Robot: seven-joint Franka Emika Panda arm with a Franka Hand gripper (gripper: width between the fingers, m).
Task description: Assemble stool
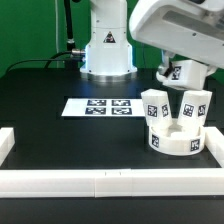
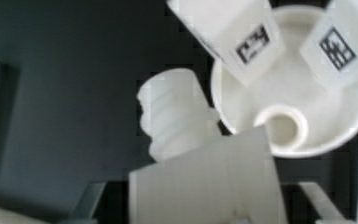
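A threaded leg [image 2: 179, 140] is held in the gripper near the round seat [image 2: 336, 105], where two tagged legs [image 2: 250, 42] stand; dark tabletop [image 2: 69, 90] around.

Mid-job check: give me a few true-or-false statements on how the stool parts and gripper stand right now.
1. Two legs stand upright on the seat. True.
2. The gripper is empty. False: it is shut on a third leg.
3. The marker board lies to the exterior view's right of the seat. False: it lies to the seat's left.
4. One hole in the seat has no leg in it. True.
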